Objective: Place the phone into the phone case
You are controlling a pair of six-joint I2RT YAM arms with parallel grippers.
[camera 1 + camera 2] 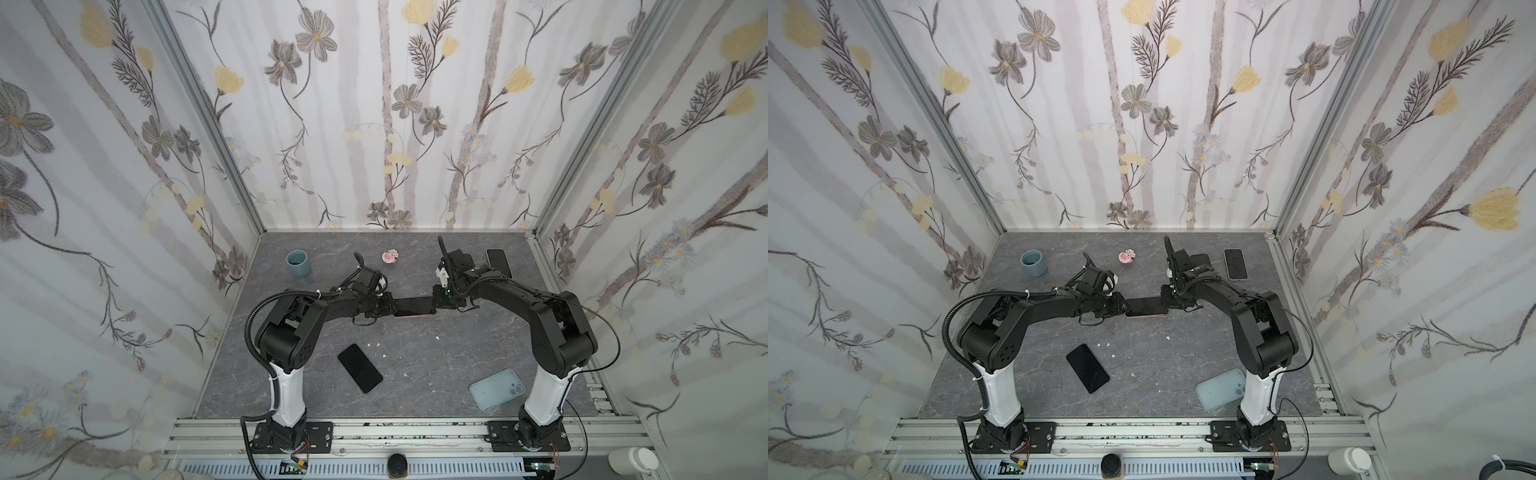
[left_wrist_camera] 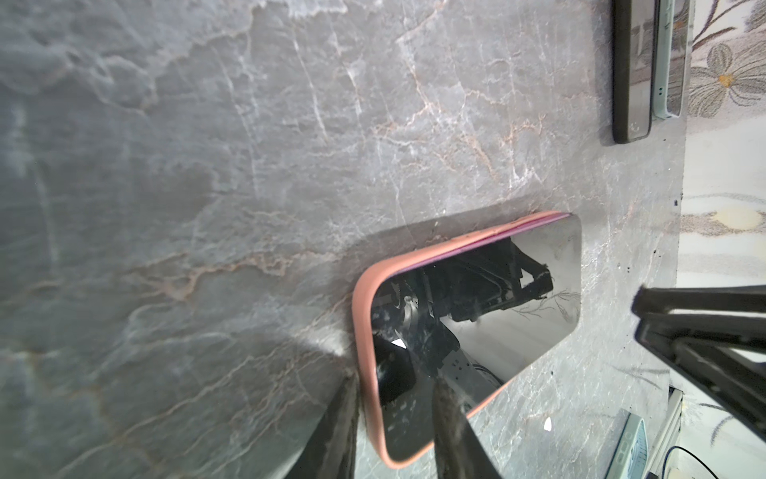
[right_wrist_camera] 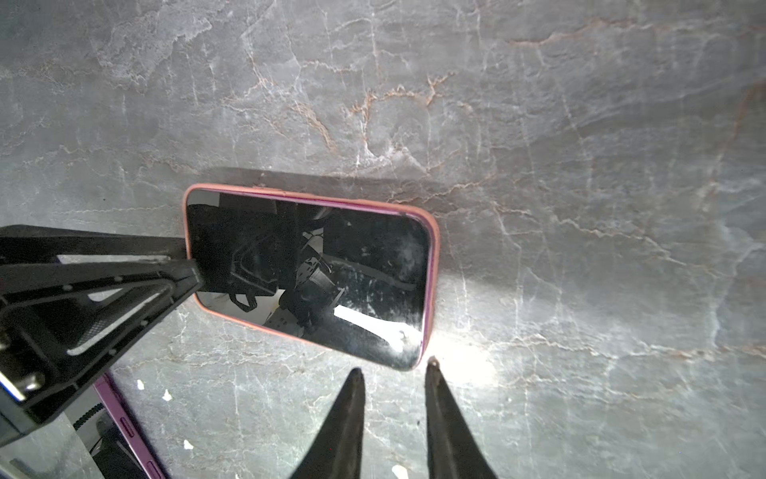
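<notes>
Four phones (two cases)

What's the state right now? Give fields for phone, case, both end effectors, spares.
phone: screen up in the pink case, mid-table
case: flat on table; one corner's seating unclear
left end effector: closed on case's end
right end effector: open, empty, beside the phone
spares: black phone and blue case in front; two phones at back

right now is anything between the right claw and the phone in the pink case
Nothing visible. The right claw hangs open just off one short end of the phone, with only bare table between. The left claw is at the opposite end, out of its path.
</notes>
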